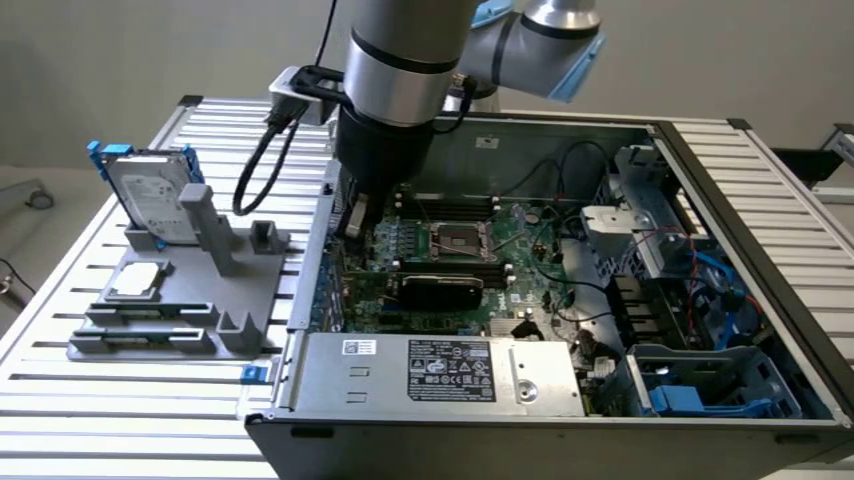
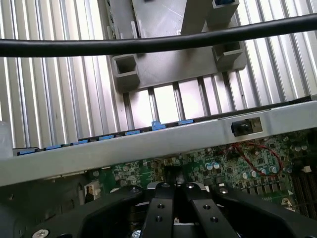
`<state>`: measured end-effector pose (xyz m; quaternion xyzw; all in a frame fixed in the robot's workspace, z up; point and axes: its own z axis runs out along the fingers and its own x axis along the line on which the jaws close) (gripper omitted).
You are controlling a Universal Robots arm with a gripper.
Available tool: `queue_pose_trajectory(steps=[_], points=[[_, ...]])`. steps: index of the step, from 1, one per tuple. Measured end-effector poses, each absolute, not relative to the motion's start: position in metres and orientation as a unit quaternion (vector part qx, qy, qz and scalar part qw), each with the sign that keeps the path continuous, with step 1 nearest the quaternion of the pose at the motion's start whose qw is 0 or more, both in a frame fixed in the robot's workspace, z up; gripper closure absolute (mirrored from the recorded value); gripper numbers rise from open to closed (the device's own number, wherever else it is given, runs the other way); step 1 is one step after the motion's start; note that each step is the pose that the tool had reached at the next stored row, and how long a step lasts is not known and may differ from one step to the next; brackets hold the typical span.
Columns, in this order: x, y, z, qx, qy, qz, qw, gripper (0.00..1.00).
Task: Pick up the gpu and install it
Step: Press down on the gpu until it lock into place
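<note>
One closed gripper [image 2: 174,191] is hovering over the motherboard [image 1: 467,245]; the gpu [image 1: 441,290] is sitting in it.

From my seat the arm [image 1: 400,90] blocks the far left corner of the open computer case [image 1: 747,250] in the exterior view, and the gripper itself is partly hidden behind the wrist there — I cannot clearly see its fingertips against the motherboard [image 1: 527,255]. In the wrist view the gripper [image 2: 174,191] is cut off by the picture's edge, but the closed fingers show up to their tips. The gpu [image 1: 441,290] shows just its dark shroud; its board face is hidden. The label text on the power supply [image 1: 447,368] is too small to read. A black cable [image 2: 148,44] crosses the wrist view — blurred, hiding part of the grey fixture [image 2: 163,64].
</note>
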<state>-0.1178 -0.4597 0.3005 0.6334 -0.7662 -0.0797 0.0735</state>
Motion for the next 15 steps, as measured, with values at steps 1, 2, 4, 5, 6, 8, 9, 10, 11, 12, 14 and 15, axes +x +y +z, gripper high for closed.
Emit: queue_pose_trajectory(steps=[1, 2, 4, 5, 6, 8, 9, 10, 11, 12, 14, 15], points=[[-0.114, -0.460, 0.301, 0.633, -0.766, -0.081, 0.075, 0.89], [-0.110, -0.460, 0.301, 0.633, -0.766, -0.081, 0.076, 0.89], [-0.101, -0.460, 0.301, 0.633, -0.766, -0.083, 0.077, 0.89], [-0.097, -0.460, 0.301, 0.633, -0.766, -0.083, 0.077, 0.89], [-0.094, -0.460, 0.301, 0.633, -0.766, -0.083, 0.078, 0.89], [-0.089, -0.460, 0.301, 0.633, -0.766, -0.083, 0.078, 0.89], [-0.087, -0.460, 0.301, 0.633, -0.766, -0.083, 0.078, 0.89], [-0.086, -0.460, 0.301, 0.633, -0.766, -0.083, 0.078, 0.89], [-0.085, -0.460, 0.301, 0.633, -0.766, -0.083, 0.078, 0.89], [-0.085, -0.460, 0.301, 0.633, -0.766, -0.084, 0.078, 0.89], [-0.085, -0.460, 0.301, 0.633, -0.766, -0.084, 0.078, 0.89], [-0.085, -0.460, 0.301, 0.633, -0.766, -0.084, 0.078, 0.89]])
